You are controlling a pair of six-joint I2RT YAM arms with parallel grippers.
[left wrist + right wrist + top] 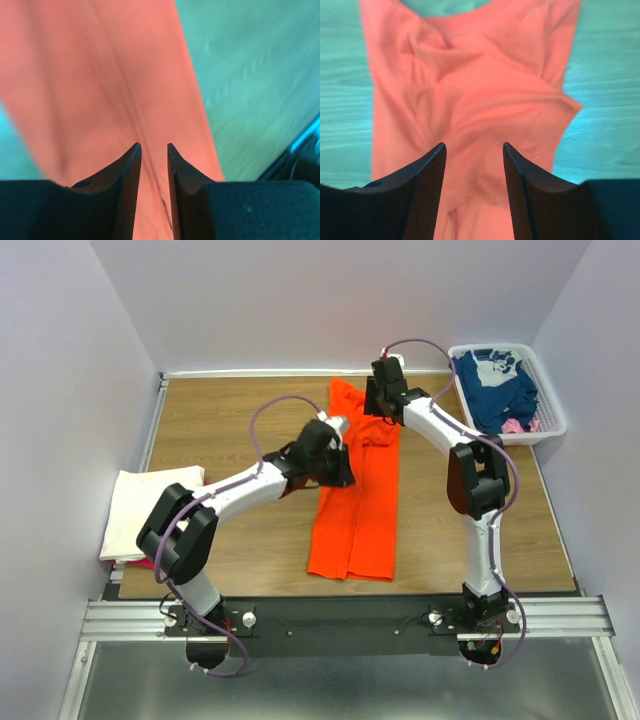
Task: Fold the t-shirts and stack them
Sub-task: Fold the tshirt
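The bright orange t-shirt (355, 510) lies in a long, narrow strip down the middle of the table, its collar end far from me. My left gripper (338, 470) hovers over its left-middle part. In the left wrist view the jaws (154, 145) stand a narrow gap apart with flat orange cloth (100, 85) below them, nothing held. My right gripper (378, 410) is over the collar end. In the right wrist view it (474, 145) is about half open above wrinkled orange cloth (470, 85). A folded cream-white shirt (150, 508) lies at the left on a magenta-pink one (130, 562).
A white slotted basket (550, 390) stands at the back right with the navy blue shirt (495, 390) and a bit of pink cloth (514, 425) in it. Walls close in the table on the left, back and right. The arm rail runs along the near edge.
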